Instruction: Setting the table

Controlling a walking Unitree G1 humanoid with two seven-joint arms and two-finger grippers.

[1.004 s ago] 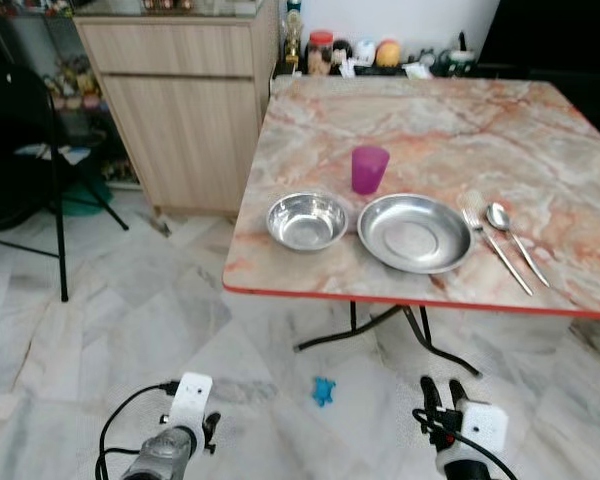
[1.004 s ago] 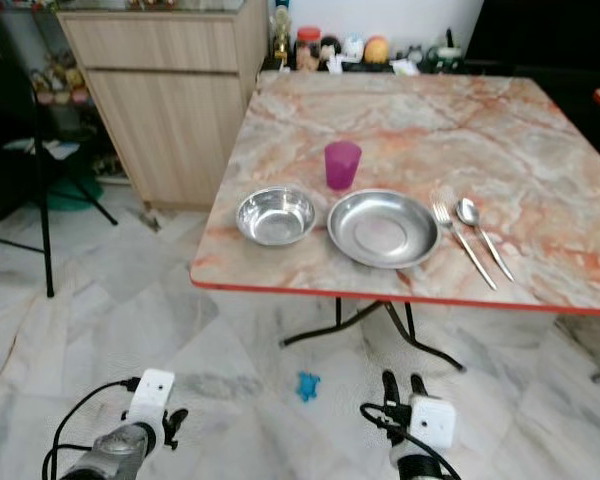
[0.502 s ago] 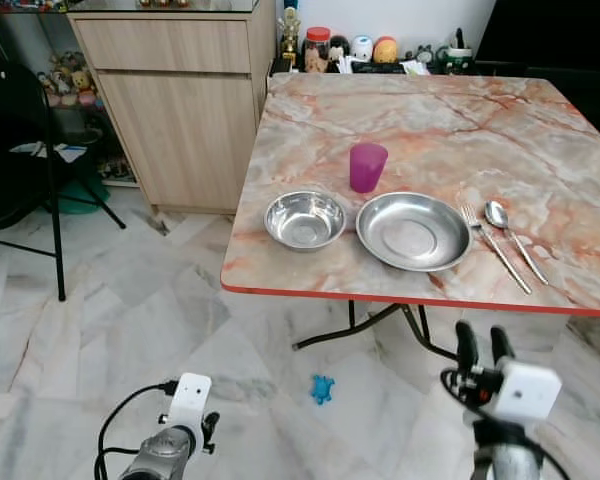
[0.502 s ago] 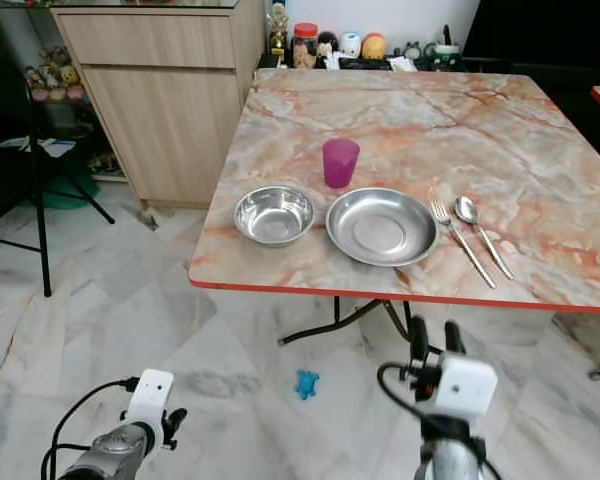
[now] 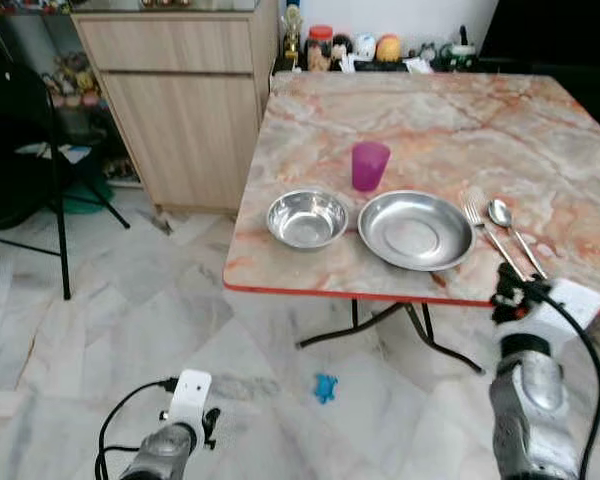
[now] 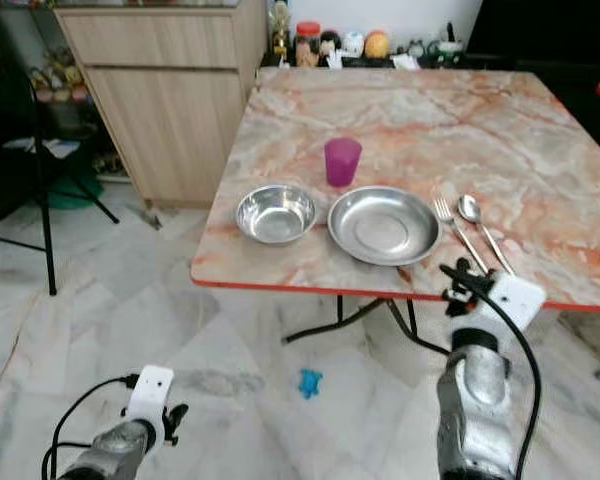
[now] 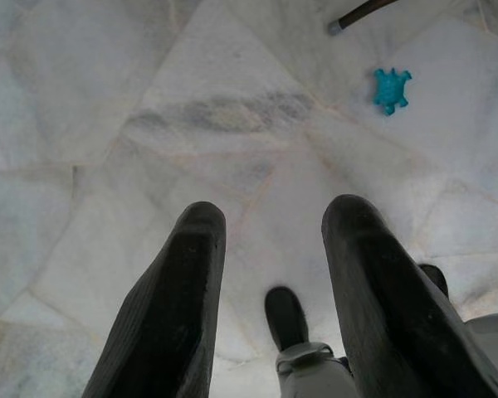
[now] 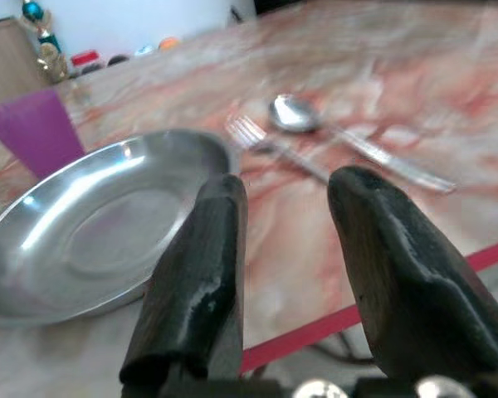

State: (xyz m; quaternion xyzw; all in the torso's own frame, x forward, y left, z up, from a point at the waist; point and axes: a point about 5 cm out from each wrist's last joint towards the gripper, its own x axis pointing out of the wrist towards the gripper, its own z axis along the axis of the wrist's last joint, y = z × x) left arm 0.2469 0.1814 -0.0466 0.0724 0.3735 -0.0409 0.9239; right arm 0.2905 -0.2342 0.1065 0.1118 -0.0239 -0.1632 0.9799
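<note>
the right pincer [image 6: 458,277], fingers apart and empty, has risen from just below table height to above the table [image 5: 420,110] edge, aimed at the fork [image 5: 492,243] and spoon [image 5: 510,230] beside the plate [image 5: 414,231]; likely reaching for cutlery. left pincer [image 7: 270,249] hangs parted over the floor.

Worktop [image 5: 450,120] veined in pink, orange and grey marble with a red edge; purple cup [image 5: 370,166]; shiny silver bowl [image 5: 306,219], plate [image 5: 415,231], fork [image 5: 488,235] and spoon [image 5: 504,222]. Floor [image 5: 150,320] of pale grey-white marble tiles with one small turquoise toy [image 5: 324,387]; light wood-grain cabinet [image 5: 185,100]; black chair [image 5: 20,150]. Silver arms with black-fingered right end effector [image 8: 282,240] and left end effector [image 7: 274,290]
</note>
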